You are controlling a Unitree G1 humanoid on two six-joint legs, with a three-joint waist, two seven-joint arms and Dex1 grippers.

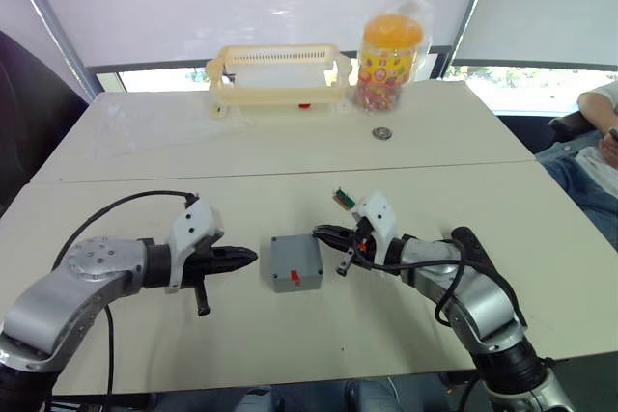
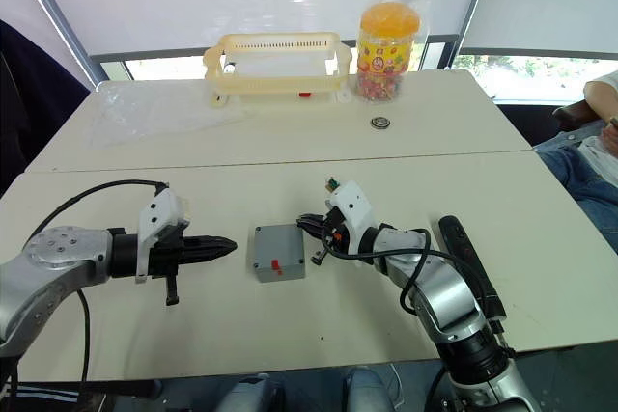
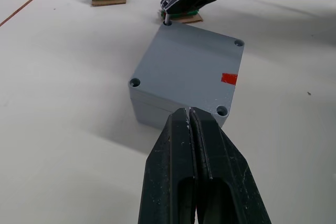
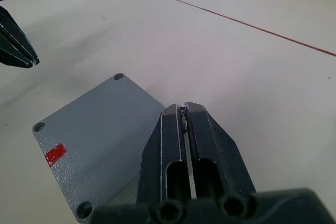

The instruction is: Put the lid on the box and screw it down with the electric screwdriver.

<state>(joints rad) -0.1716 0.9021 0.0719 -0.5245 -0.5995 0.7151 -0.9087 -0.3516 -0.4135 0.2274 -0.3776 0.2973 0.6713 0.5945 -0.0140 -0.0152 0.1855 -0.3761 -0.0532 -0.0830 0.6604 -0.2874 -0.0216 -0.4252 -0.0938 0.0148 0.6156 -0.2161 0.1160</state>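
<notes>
The grey box (image 3: 157,113) stands at the middle of the near table, and the lid (image 3: 189,59) lies flat on top of it, with a hole at each corner and a small red mark. My left gripper (image 1: 253,256) is shut and empty, its tips just left of the box. My right gripper (image 1: 318,233) sits at the box's far right corner, shut on a small screw (image 3: 167,20) held over the corner hole. The electric screwdriver (image 2: 470,262) lies on the table to the right of my right arm.
A small green screw holder (image 1: 341,198) lies just behind the right gripper. Across the far table are a cream basket (image 1: 280,74), an orange-lidded candy jar (image 1: 389,60), a small round metal piece (image 1: 382,132) and a clear plastic bag (image 2: 154,108). A seated person (image 1: 594,171) is at the right edge.
</notes>
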